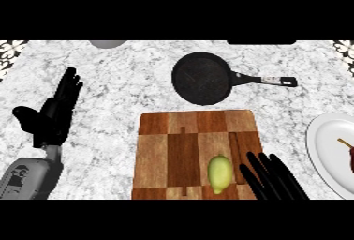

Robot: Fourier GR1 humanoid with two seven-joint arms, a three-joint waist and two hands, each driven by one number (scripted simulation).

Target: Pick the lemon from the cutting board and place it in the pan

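A pale yellow-green lemon lies on the wooden cutting board, near its lower right corner. My right hand comes in from the bottom edge just right of the lemon, fingers straight and open, over the board's right edge and apart from the fruit. A black pan with a handle pointing right sits on the counter beyond the board. My left hand rests open at the left, fingers up, well away from the board.
A white plate holding a dark reddish item stands at the right edge. A grey round object shows at the top edge. The counter is speckled marble.
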